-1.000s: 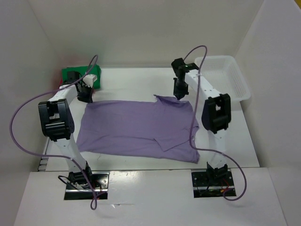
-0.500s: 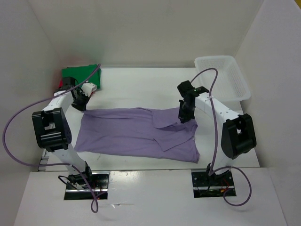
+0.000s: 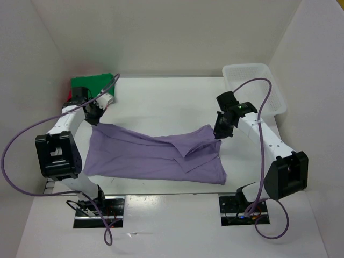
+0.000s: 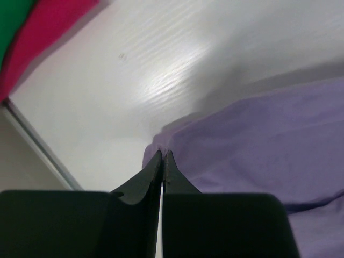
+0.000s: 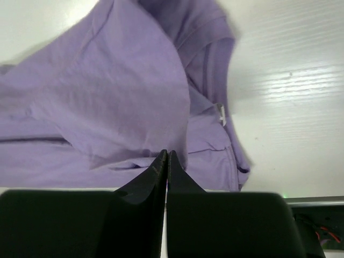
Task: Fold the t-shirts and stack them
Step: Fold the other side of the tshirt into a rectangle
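The lavender t-shirt (image 3: 145, 161) lies across the middle of the table, its far edge lifted off the surface between the two grippers. My left gripper (image 3: 97, 121) is shut on the shirt's far-left corner; in the left wrist view the shut fingertips (image 4: 163, 154) pinch that purple corner (image 4: 258, 140). My right gripper (image 3: 219, 134) is shut on the far-right edge, and the right wrist view shows purple cloth (image 5: 107, 91) draping down from the shut tips (image 5: 166, 153). The green t-shirt (image 3: 92, 84) sits folded at the far left corner, on top of the red t-shirt (image 3: 69, 97).
A white plastic basket (image 3: 267, 88) stands at the far right against the wall. White walls close in the table on the left, back and right. The red cloth (image 4: 51, 24) and green cloth (image 4: 12, 16) lie just beyond the left gripper.
Both grippers have drawn toward the near side with the shirt's far edge, which now hangs lifted and sagging. The right arm has swung out to the right.
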Controlling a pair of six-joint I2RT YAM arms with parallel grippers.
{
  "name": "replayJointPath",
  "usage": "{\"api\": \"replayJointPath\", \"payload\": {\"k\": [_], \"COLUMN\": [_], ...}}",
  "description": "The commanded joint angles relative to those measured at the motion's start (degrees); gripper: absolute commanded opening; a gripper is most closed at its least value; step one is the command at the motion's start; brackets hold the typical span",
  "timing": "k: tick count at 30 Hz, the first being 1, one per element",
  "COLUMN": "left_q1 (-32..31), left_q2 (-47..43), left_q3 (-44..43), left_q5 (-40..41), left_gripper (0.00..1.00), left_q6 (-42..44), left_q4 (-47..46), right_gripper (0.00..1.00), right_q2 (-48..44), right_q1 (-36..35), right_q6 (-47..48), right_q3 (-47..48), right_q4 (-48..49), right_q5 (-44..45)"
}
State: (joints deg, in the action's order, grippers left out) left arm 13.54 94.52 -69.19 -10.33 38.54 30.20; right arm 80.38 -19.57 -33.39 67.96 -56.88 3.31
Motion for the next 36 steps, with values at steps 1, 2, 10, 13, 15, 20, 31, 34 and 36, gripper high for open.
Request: {"api": "replayJointPath", "payload": {"k": [1,2,10,13,15,20,31,34,36], "left_q1": [-4.6,-5.2,-5.2,-5.2,-4.0,0.0,1.3,1.3,1.3], "left_q2": [0.9,2.3,-4.8,-7.7,-8.2,-10.6,-8.4,-3.7,-1.4], "left_q3": [-3.5,-4.6,-5.5,-2.0,1.1,8.7,9.2,0.9,-4.8], "left_q5": [-2.5,-2.5,-0.9,-2.3,-2.3,-2.3,-5.8,-9.8,-10.9], "left_gripper": [0.0,0.0,0.0,0.0,0.0,0.0,0.0,0.0,0.0], "left_q6": [-2.6,-3.2,0.9,5.4,7.9,14.1,11.5,4.1,0.1], "left_q4": [-3.0,-3.0,-3.0,1.3,4.9,9.4,7.0,5.0,1.0], "right_gripper": [0.0,0.0,0.0,0.0,0.0,0.0,0.0,0.0,0.0], "right_q2": [-0.2,1.7,-1.4,-4.9,-7.6,-12.2,-6.7,3.4,10.5], "right_q1": [4.2,4.2,5.9,5.9,5.9,5.9,6.5,6.5,7.1], "right_q6": [1.5,1.5,2.0,1.5,0.0,-1.7,2.1,4.6,5.4], "right_q3": [4.7,5.9,3.9,-0.1,-3.1,-7.3,-4.3,8.1,18.7], "right_q4": [1.9,2.6,2.7,1.2,0.0,-4.7,0.1,2.0,2.8], "right_q5": [-1.0,-1.6,-3.7,-6.0,-6.6,-8.1,-10.1,-6.9,-4.3]}}
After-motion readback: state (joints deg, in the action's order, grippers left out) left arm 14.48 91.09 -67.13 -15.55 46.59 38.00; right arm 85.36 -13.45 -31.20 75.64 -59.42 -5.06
